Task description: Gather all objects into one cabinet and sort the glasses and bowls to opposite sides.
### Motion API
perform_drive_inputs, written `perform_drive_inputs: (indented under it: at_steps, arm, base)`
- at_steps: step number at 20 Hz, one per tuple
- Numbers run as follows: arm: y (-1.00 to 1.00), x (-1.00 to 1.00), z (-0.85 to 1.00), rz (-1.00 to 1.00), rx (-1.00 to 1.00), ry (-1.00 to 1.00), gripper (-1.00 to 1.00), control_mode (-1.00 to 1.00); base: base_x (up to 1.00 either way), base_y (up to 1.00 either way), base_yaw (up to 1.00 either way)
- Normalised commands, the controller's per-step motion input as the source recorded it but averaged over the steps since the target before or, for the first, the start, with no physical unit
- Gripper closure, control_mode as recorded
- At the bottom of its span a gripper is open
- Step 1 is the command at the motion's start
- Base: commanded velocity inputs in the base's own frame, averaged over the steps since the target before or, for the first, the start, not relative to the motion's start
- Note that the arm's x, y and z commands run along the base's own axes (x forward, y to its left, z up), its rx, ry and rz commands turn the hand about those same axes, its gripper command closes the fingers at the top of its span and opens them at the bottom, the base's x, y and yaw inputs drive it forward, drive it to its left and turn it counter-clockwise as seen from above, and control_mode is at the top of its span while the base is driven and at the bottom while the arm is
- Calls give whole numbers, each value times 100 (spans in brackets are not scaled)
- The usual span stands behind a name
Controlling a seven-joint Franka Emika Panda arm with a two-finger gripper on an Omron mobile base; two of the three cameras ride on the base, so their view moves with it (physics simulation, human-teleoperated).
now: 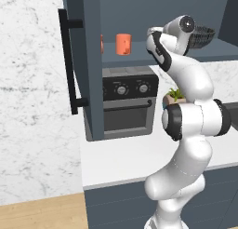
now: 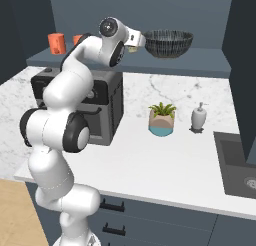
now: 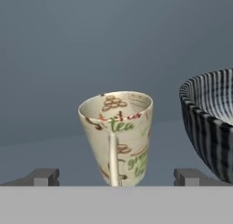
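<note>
Open cabinet shelf with the gripper spread wide before the beige patterned cup

In the hand view the two dark fingertips stand far apart at either side of the beige patterned cup (upright, its handle facing the camera), neither touching it; the dark patterned bowl sits just beside the cup on the same shelf, at the right of that view. In the right base view the bowl rests on the shelf near its middle, with the arm's hand reaching in at its left, and two orange cups stand well apart from it at the shelf's far left. In the left base view one orange cup shows above the black oven, beside the door's long black bar handle. A plant pot and a soap dispenser stand on the white counter
</note>
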Motion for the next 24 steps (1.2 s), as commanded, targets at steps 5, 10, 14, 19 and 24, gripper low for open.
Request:
perform_drive_inputs:
  at_steps: [5,10,14,19,24]
  arm:
    - [3,24,-10,0,0,0,-100,-100]
    - [0,21,-2,0,0,0,-100,-100]
    - [0,12,0,0,0,0,-100,-100]
    - [0,2,0,0,0,0,100,-100]
    - [0,0,0,0,0,0,100,-100]
  base:
    - [0,0,0]
    - [0,0,0]
    - [0,0,0]
    - [0,0,0]
    - [0,0,0]
